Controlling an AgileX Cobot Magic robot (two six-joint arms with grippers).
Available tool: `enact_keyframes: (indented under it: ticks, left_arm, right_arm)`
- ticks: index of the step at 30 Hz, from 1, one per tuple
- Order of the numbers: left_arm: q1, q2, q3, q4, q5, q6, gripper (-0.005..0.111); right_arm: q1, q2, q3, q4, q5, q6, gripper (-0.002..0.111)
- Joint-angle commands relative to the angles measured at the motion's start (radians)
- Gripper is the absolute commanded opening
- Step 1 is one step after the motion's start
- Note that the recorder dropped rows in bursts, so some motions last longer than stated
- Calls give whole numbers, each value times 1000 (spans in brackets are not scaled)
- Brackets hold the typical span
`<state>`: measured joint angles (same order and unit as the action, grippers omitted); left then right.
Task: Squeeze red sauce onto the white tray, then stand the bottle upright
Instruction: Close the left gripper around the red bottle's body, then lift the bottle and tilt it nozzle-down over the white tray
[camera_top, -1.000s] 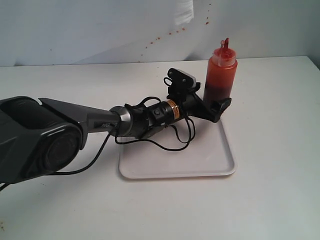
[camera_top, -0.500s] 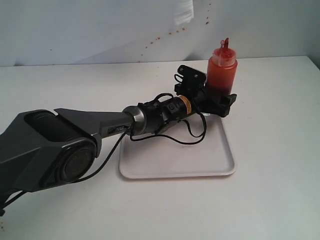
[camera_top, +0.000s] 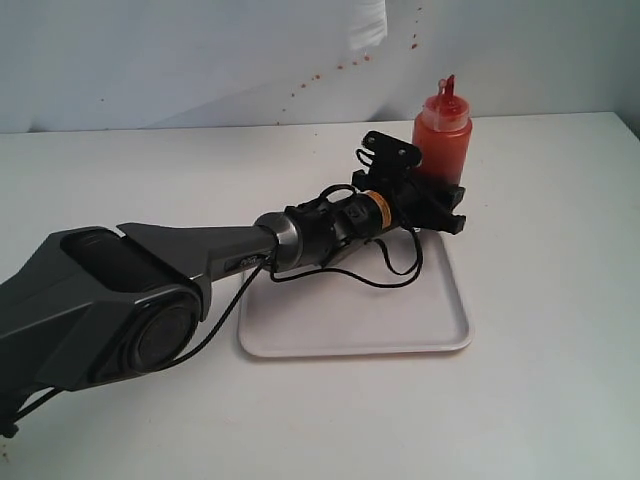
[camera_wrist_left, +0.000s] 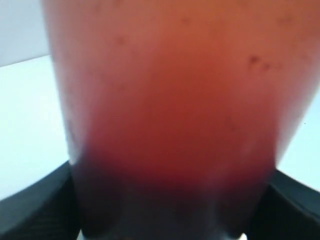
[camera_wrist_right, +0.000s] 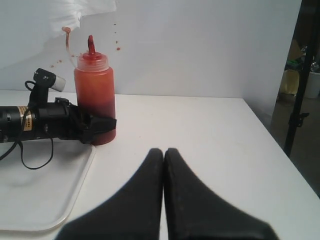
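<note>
white table (camera_top: 560, 380): matte and wide, running back to a pale wall (camera_top: 150, 50) peppered with reddish-brown specks (camera_top: 320, 76).
left arm (camera_top: 200, 250): big grey thing, stretched from the near left side out over the white tray (camera_top: 350, 325), with a black cable (camera_top: 395, 280) looping under its wrist.
left gripper (camera_top: 452, 205): right there at the dark lower part of the bottle (camera_top: 443, 135), one black finger on each side of it.
grip: in the left wrist view the fingers (camera_wrist_left: 35, 210) sit at the two edges of the blurred red body, right up against it as far as i can see. whether they're pinching it or only flanking it, i cannot tell.
bottle: upright between those fingers, translucent orange-red up top, darker red low down, with its red pointed cap (camera_top: 448, 88) sticking straight up above the gripper.
bottle's footing: the base is hidden behind the left gripper from out front. the right wrist view puts it on the table, just off the tray's corner.
white tray: flat on the table on the wrist side of the left gripper, lying under the forearm, one corner just beside the fingers.
right gripper (camera_wrist_right: 164, 152): black fingers pressed together with nothing between them, over the table. the bottle and the left gripper are ahead of it, well apart.
</note>
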<state>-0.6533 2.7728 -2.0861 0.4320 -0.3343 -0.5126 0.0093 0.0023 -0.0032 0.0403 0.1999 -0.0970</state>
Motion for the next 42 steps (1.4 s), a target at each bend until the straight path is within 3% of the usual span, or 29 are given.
enact_keyframes:
  ticks: [1,3,10,15,18,24,29,35,42]
  left_arm:
    - [-2,-3,-8,-8,-5,-6,12]
    - [-2,-3,-8,-8,-5,-6,0]
    - [3,-32,-8,-8,5,-11,1]
    - [4,-86,-8,21,134,-6,0]
    - [7,-120,-4,112,141,-4,0]
    - [13,-218,56,109,134,-17,0]
    - [21,-341,196,120,104,-56,0]
    - [62,-558,452,133,-46,-58,0]
    - [172,-879,850,289,-244,-58,0]
  right_arm:
    - [3,-2,3,1,-2,4,0]
    - [3,-2,3,1,-2,4,0]
    - [3,-2,3,1,-2,4,0]
    - [3,-2,3,1,-2,4,0]
    - [3,-2,3,1,-2,4,0]
    - [3,-2,3,1,-2,4,0]
    - [3,-2,3,1,-2,4,0]
    - [3,-2,3,1,-2,4,0]
    - [3,-2,3,1,-2,4,0]
